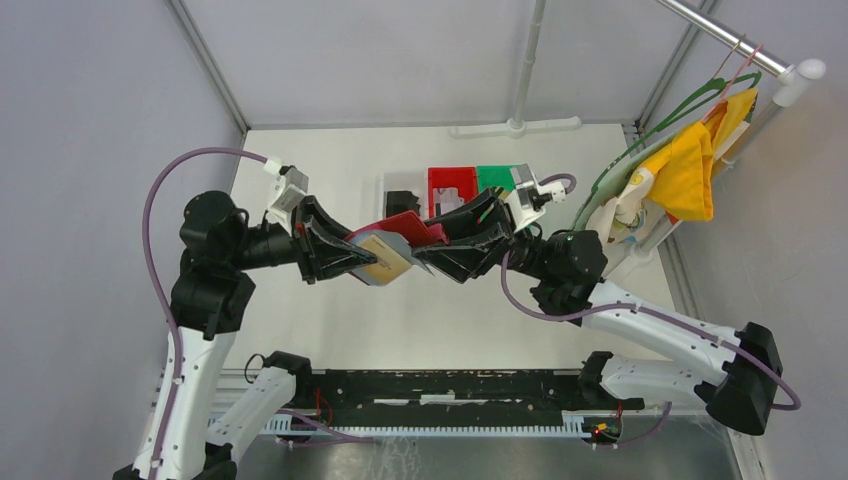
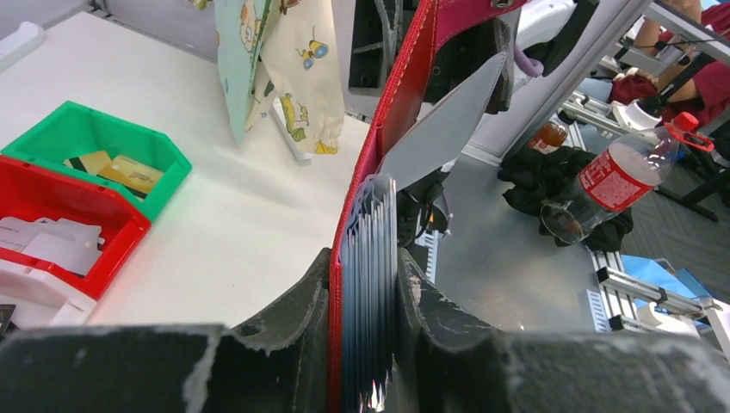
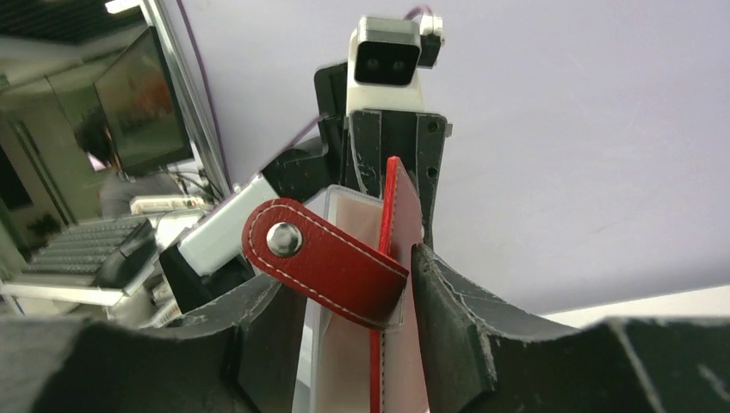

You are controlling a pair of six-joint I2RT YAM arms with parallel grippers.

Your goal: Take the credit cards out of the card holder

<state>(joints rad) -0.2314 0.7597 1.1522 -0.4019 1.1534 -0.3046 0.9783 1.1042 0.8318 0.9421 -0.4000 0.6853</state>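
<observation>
The main risk, in my judgement, was that the card holder (image 1: 405,230) would sag or slip. It hung in the air at the centre of the top view, above the white table (image 1: 440,320), and only one side seemed to be held firmly. The left gripper (image 1: 350,255) was clamped on the holder's grey stack of pockets, one finger on each side. This squeeze could also pin the credit cards (image 1: 385,258) inside and make them hard to pull. One tan card stuck out at the lower edge of the holder; if the holder tilted, it could slide out and fall on the table instead of in the green bin (image 2: 168,172).

The right gripper (image 1: 432,250) had its jaws apart around the opposite red edge, beside the strap tab (image 3: 323,258), with a gap on one side.

Both arms reached inward from the left and right of the frame, their grippers facing each other, nearly level.
</observation>
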